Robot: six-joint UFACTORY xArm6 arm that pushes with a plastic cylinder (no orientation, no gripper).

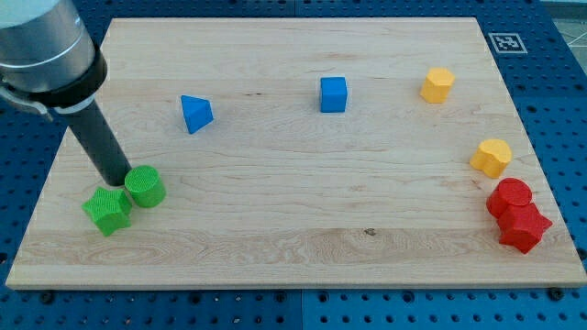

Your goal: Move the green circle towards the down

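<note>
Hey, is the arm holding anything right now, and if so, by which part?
Nothing is held. My tip only stands against the upper-left side of the green circle, just above the green star.

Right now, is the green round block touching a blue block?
No. The green round block sits beside the green star block at the view's left, with my tip next to them, far from both blue blocks.

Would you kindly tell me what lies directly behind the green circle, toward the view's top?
My tip sits just behind the green circle, beside the green star. The rod covers the wooden board there, and contact cannot be confirmed.
</note>
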